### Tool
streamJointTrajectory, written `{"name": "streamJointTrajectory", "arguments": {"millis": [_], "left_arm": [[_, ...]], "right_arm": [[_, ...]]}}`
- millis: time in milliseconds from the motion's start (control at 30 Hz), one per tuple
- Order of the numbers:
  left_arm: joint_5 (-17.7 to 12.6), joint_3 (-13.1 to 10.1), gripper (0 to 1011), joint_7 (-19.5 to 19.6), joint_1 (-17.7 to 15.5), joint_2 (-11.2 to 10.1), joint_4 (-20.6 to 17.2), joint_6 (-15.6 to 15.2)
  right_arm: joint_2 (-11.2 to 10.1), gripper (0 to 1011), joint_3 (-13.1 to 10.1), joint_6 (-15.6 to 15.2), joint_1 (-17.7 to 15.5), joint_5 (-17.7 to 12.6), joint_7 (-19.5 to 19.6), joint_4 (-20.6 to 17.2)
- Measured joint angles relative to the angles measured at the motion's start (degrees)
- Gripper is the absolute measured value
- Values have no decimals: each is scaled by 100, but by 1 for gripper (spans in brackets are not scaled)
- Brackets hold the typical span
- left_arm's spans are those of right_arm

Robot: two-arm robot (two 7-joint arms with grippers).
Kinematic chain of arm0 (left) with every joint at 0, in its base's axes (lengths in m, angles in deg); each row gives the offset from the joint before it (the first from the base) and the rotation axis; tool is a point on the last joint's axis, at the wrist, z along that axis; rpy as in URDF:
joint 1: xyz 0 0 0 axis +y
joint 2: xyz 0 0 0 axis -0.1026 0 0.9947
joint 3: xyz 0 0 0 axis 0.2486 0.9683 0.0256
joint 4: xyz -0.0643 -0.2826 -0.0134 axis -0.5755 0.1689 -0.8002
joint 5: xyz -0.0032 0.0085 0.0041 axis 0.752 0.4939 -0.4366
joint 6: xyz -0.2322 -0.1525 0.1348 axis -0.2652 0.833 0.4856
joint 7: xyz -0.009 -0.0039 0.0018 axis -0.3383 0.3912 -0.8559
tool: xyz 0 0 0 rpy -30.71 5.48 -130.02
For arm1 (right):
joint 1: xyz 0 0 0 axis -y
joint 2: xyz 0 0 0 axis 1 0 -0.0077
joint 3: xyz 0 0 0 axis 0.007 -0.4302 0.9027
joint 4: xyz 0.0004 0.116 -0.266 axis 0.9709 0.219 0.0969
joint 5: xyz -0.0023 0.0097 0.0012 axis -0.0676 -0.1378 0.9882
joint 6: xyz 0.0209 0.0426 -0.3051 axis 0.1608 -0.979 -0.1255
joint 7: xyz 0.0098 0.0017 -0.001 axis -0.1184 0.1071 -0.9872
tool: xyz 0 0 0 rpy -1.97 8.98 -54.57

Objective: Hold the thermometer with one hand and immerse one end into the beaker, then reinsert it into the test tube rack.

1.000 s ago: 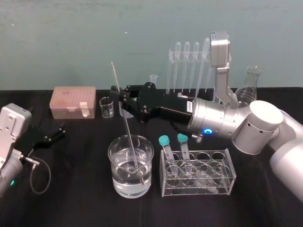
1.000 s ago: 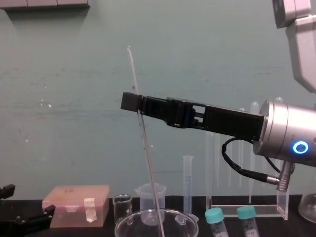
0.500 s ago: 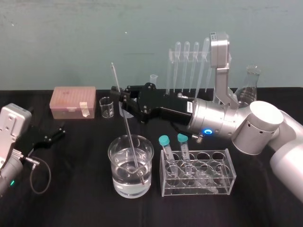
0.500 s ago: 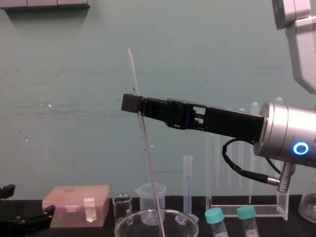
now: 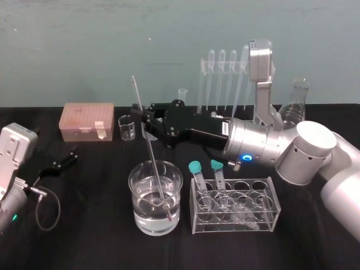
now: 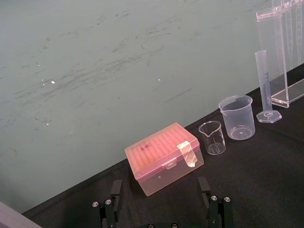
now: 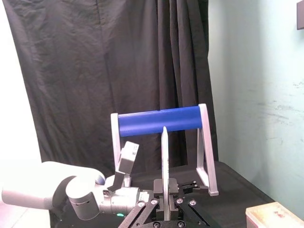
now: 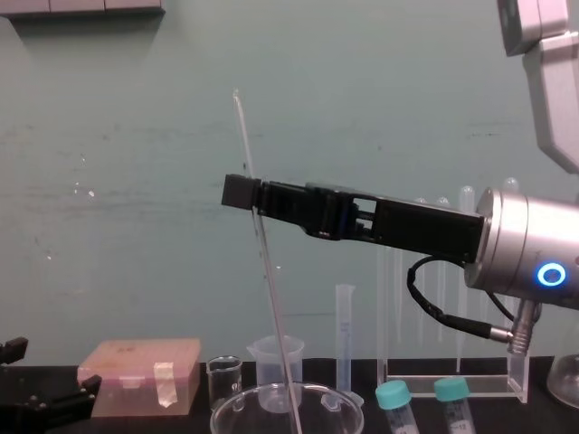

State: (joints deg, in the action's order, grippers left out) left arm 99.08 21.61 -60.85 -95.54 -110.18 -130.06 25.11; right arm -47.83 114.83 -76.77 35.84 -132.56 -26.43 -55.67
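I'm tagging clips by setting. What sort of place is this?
Probably a laboratory bench: the right end effector holds a thermometer in a beaker of clear liquid, beside capped tubes and a stand hung with pipettes. The left end effector sits idle at far left.

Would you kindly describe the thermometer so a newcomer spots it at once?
Find the wide clear glass beaker of liquid. The long thin clear glass thermometer leans out of it, pinched by the right claw. Unlike the bulb-topped plastic pipettes behind, it is a plain rod.
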Motion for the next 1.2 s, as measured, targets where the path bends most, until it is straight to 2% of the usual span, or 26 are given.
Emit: {"name": "streamJointTrajectory", "arguments": {"millis": [1200], "left_arm": [[0,0,1008,0,0,0,0,0]], "right_arm": [[-11,56,28,-28,-31,17,22,-29]]}}
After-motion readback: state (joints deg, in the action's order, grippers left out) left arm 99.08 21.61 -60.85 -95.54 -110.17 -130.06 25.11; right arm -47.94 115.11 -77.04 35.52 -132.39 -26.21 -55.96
